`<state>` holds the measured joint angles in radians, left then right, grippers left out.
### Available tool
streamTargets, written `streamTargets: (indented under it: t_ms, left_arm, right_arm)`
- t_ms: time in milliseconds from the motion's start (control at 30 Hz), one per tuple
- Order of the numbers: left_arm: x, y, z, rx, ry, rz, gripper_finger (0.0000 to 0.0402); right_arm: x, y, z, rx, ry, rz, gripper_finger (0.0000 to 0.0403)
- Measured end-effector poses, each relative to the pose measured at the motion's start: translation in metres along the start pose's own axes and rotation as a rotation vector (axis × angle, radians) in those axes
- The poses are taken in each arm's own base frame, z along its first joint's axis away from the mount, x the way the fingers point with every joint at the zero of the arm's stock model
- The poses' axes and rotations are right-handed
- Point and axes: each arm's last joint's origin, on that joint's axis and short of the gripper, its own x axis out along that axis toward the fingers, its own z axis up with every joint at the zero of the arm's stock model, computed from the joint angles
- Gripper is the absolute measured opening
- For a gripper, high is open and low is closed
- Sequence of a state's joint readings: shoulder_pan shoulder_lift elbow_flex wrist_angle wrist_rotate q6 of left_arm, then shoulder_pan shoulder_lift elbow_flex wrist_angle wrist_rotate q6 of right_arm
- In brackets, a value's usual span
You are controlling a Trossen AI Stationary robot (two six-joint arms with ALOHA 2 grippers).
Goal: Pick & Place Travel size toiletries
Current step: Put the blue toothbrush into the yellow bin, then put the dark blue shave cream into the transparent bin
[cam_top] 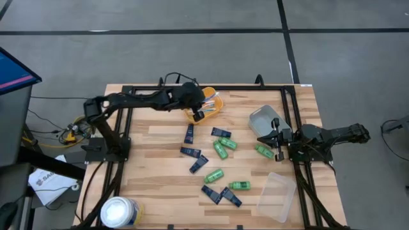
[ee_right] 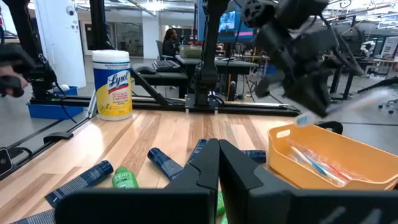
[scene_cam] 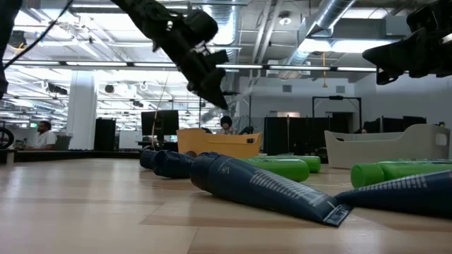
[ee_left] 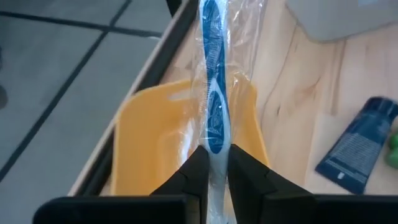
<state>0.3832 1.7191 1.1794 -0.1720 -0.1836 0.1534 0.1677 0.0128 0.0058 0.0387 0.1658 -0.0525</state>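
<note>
The orange tray [cam_top: 206, 107] sits at the table's [cam_top: 160, 140] far edge. Right of it lies the grey tray [cam_top: 264, 119]. Tubes [cam_top: 189, 134] and bottles [cam_top: 221, 150] lie scattered in front of it, toward the wipes tub [cam_top: 119, 211] and the clear tray [cam_top: 276, 196].

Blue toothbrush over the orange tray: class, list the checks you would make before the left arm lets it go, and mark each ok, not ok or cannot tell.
1. Left gripper jaws shut on the wrapped blue toothbrush: ok.
2. Toothbrush above the orange tray: ok.
3. Room in the tray, which already holds toothbrushes: ok.
4. Toothbrush tip low enough to drop cleanly: cannot tell.
5. Right gripper well away, near the grey tray: ok.
</note>
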Motion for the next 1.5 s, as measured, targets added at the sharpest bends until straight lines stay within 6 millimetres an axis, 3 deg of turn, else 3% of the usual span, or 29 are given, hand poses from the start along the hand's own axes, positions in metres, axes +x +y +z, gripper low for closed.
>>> streamTargets:
  t_ms: [200,567,767,967,1167,1367,1500]
  left_arm:
    - [0.017,-0.009,-0.010,0.022,0.063,-0.016,0.0053]
    - [0.019,-0.009,-0.013,0.033,0.091,0.008,0.0087]
    - [0.019,-0.009,-0.013,0.025,0.091,0.010,0.0142]
    - [0.006,-0.004,-0.008,-0.034,0.079,0.060,0.0203]
    - [-0.054,0.011,0.021,-0.203,-0.114,0.076,0.0222]
    - [-0.152,0.033,0.041,-0.340,-0.388,0.072,0.0206]
    - [-0.211,0.045,0.038,-0.373,-0.541,0.073,0.0179]
  right_arm:
    - [0.000,0.000,0.000,0.002,0.000,0.000,0.0000]
    - [0.000,0.000,0.000,0.008,0.000,0.000,0.0000]
    - [0.000,0.000,0.000,0.008,0.000,0.000,0.0000]
    - [0.000,0.000,0.000,0.011,0.000,0.001,0.0000]
    - [0.000,0.000,0.006,0.162,-0.065,0.003,0.0000]
    - [-0.004,-0.002,0.028,0.226,-0.289,0.014,0.0000]
    - [-0.009,-0.007,0.042,0.242,-0.441,-0.066,0.0000]
